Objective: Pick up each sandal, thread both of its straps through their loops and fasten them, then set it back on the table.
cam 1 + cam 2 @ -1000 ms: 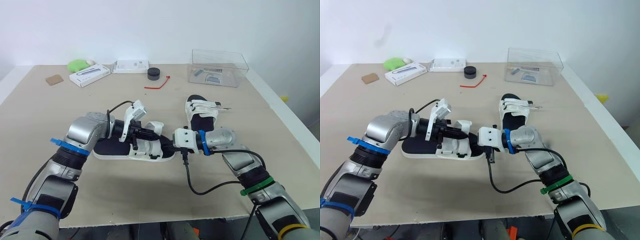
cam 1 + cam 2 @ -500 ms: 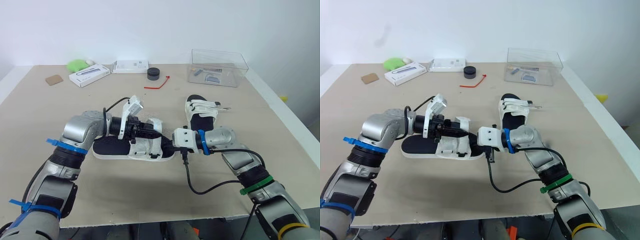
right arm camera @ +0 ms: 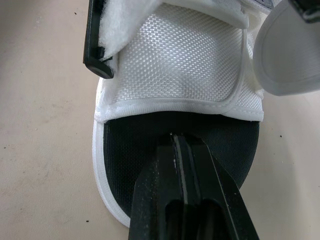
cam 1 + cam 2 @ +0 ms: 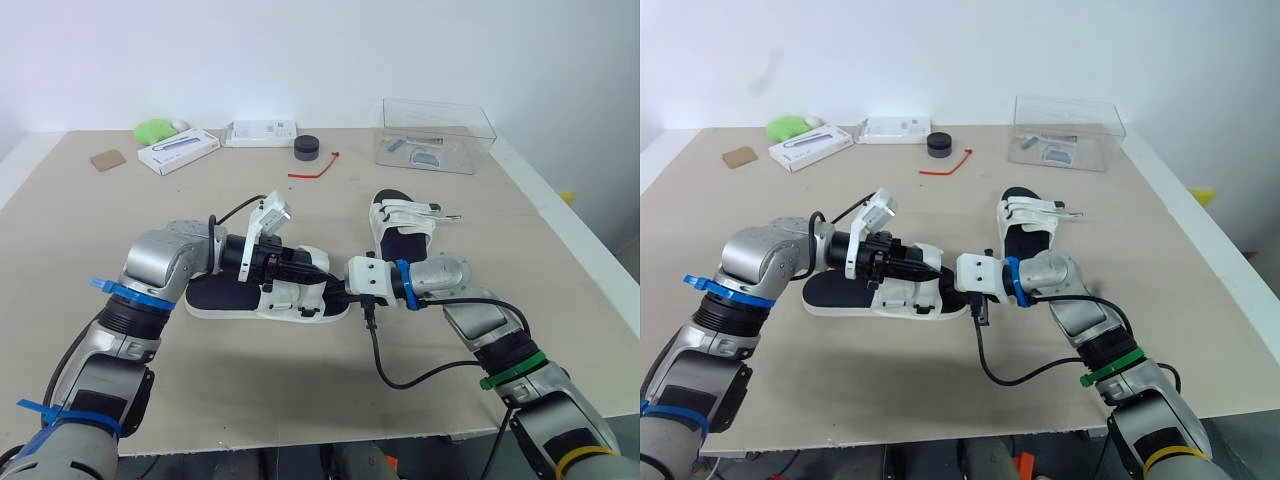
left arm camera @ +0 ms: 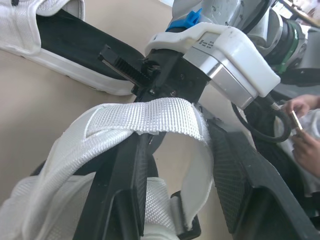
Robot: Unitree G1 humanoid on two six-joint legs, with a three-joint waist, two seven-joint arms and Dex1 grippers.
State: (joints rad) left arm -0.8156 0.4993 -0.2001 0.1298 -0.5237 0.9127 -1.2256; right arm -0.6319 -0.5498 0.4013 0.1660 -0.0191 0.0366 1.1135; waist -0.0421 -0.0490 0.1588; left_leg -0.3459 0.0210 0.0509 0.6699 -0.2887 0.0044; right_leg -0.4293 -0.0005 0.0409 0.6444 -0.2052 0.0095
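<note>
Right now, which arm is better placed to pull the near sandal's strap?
Left. The left gripper has the sandal's white strap draped over one finger; the right gripper, shut, presses the toe end, likely steadying it.

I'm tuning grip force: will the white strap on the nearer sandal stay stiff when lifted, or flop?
Likely floppy: the strap bends in a loop over a finger of the left gripper. Probably light, since it looks like thin webbing. The sandal's sole seems stiffer, lying flat under the right gripper.

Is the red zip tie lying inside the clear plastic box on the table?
No, the red zip tie lies on the bare tabletop left of the clear plastic box, beside a small black disc.
</note>
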